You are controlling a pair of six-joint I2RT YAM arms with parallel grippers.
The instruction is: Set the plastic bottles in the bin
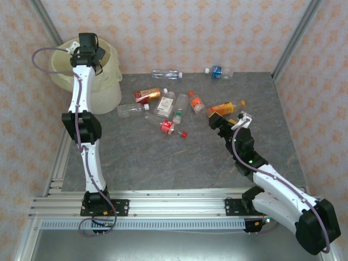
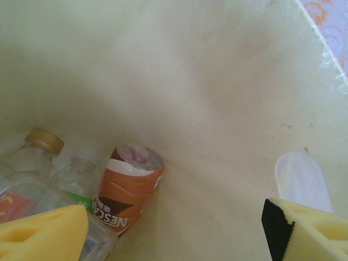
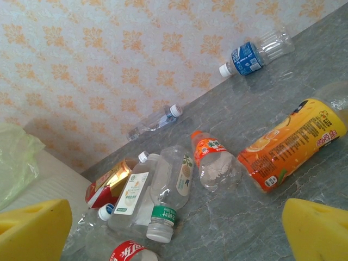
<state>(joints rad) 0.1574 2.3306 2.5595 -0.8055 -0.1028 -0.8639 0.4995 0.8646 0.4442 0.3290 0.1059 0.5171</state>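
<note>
Left gripper (image 2: 174, 228): you have it hanging over the bin (image 1: 111, 89), yellow pads (image 2: 43, 234) well apart and nothing between them.
Bin: it sits at the far left of the table (image 1: 163, 163), and the left wrist looks at a slant into its pale liner.
Bottles inside: a brown-orange labelled bottle (image 2: 128, 190) lies on the bottom, just beside a clear bottle with a tan cap (image 2: 32, 155).
Loose cluster: mid-table you have a clear bottle (image 1: 130, 110), a red-and-gold bottle (image 1: 148, 95), a red-labelled bottle (image 1: 168, 126) and an orange-capped bottle (image 1: 196, 101), all on their sides, some touching.
Far edge: a bare clear bottle (image 1: 166, 74) and a blue-labelled bottle (image 1: 219, 71) lie along the wall, apart from the rest.
Orange juice bottle (image 1: 225, 107): it lies on its side, nearest your right arm.
Right gripper (image 3: 176, 234): jaws wide and empty, well above the table, facing the cluster.
Handling: expect these to be light and mostly empty, with thin walls that give under a squeeze; being round and smooth, they will likely roll or squirt out.
Where to hold: take each across the labelled middle of the body, jaws square to its length, and avoid the tapered neck and cap.
</note>
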